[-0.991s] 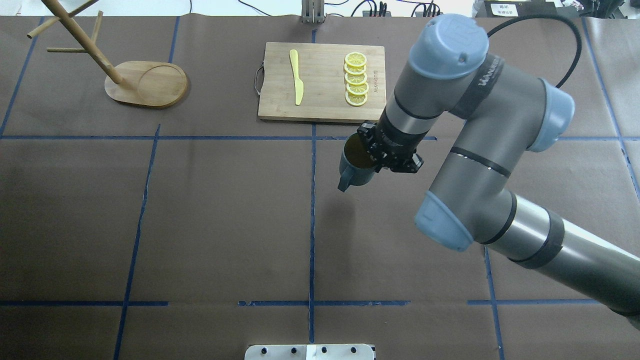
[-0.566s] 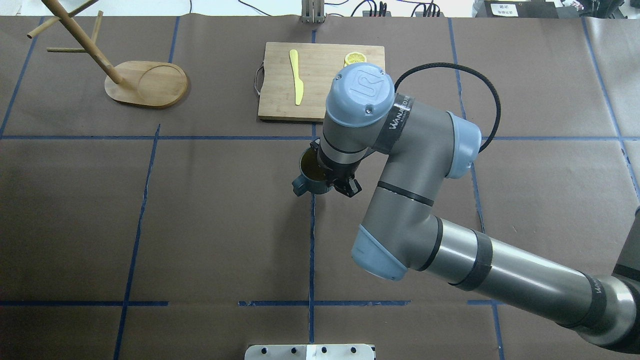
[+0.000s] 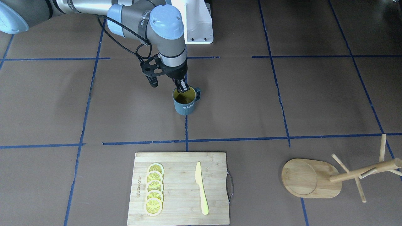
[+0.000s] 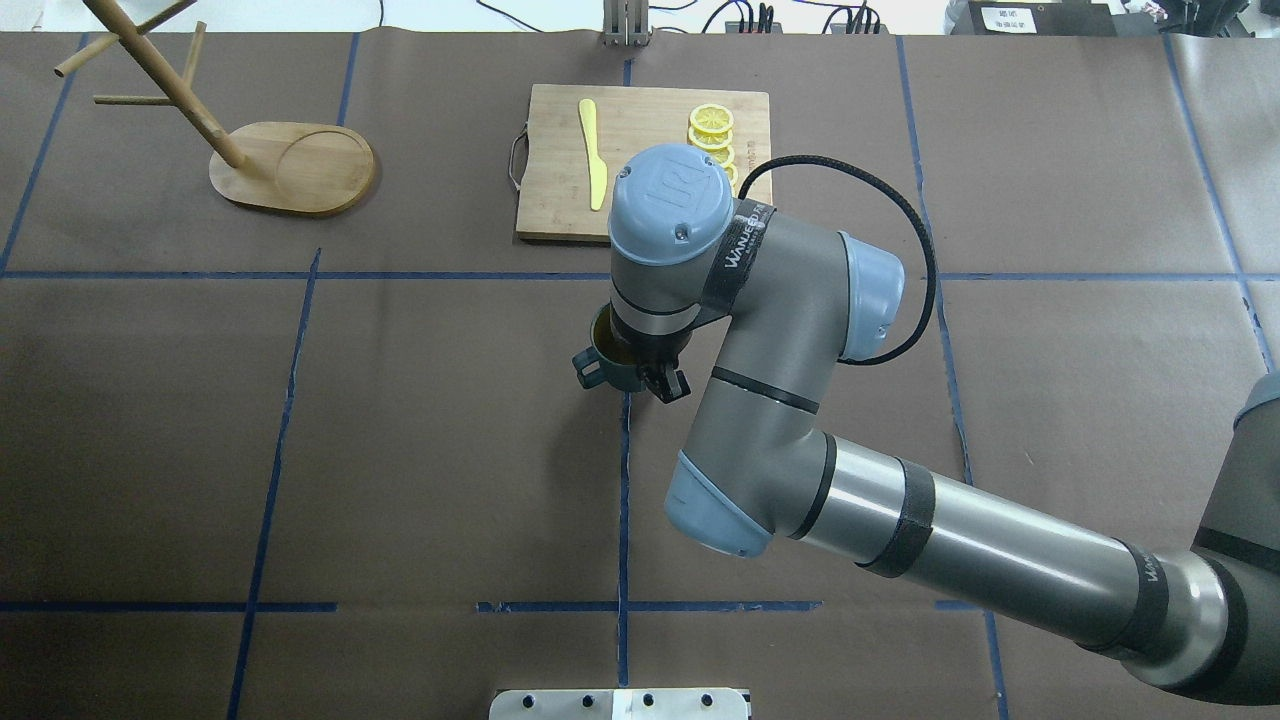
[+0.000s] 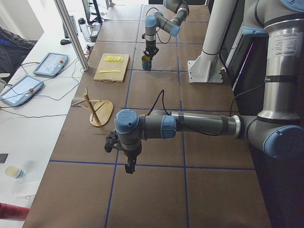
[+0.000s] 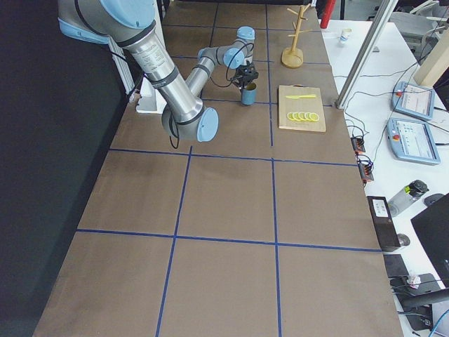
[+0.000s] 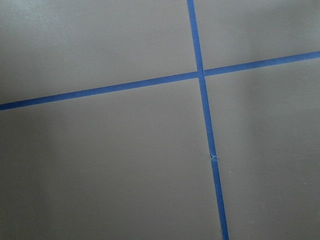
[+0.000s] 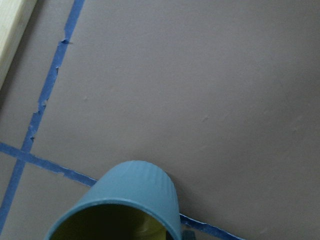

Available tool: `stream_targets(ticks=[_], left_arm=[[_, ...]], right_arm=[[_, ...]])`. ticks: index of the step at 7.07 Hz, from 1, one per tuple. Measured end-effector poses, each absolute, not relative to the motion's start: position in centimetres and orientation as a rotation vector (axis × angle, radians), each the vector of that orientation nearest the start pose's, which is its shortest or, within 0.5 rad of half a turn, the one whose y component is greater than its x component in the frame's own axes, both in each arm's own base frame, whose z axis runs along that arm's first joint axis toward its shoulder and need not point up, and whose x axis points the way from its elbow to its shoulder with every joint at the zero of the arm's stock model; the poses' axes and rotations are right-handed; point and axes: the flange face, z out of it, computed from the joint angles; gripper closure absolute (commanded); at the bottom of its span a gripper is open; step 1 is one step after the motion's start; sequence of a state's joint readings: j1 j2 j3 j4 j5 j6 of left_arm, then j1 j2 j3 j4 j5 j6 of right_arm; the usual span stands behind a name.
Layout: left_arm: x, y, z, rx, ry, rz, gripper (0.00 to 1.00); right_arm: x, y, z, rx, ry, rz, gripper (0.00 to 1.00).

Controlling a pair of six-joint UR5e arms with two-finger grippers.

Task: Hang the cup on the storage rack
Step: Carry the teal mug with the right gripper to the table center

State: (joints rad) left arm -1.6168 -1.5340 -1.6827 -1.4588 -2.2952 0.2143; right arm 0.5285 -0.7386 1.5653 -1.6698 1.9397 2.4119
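Note:
The cup is a teal ribbed mug with a yellow inside and white "HOME" lettering. It stands upright near the table's middle, on the centre tape line. My right gripper is shut on its rim, one finger inside. In the overhead view the wrist covers most of the cup, whose handle points left. The right wrist view shows the cup from above. The storage rack stands at the far left corner, well apart from the cup. My left gripper shows only in the exterior left view; I cannot tell its state.
A bamboo cutting board with a yellow knife and lemon slices lies just beyond the cup. Blue tape lines cross the brown table cover. The rack's pegs stick out toward the table edge.
My right arm has carried the cup to the left, from right of the centre tape line to over it. The rack and the board have not moved.

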Motion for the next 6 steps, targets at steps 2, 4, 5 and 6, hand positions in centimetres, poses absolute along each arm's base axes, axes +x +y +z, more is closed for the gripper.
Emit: stream_targets(ticks=[2, 4, 5, 6], left_arm=[[-8.9, -46.87, 63.61, 0.059, 0.723, 0.147, 0.0], [-8.9, -46.87, 63.64, 0.058, 0.723, 0.147, 0.0], [-8.9, -46.87, 63.6, 0.059, 0.723, 0.147, 0.0], [-8.9, -46.88, 63.58, 0.059, 0.723, 0.147, 0.0]], right_arm=[[-57.09, -44.49, 16.17, -0.508, -0.705, 1.177, 0.95], [-57.29, -44.25, 16.05, -0.516, -0.708, 1.175, 0.9], [-57.52, -43.94, 16.09, -0.516, -0.707, 1.166, 0.67], [-57.73, -43.67, 16.17, -0.517, -0.705, 1.16, 0.01]])
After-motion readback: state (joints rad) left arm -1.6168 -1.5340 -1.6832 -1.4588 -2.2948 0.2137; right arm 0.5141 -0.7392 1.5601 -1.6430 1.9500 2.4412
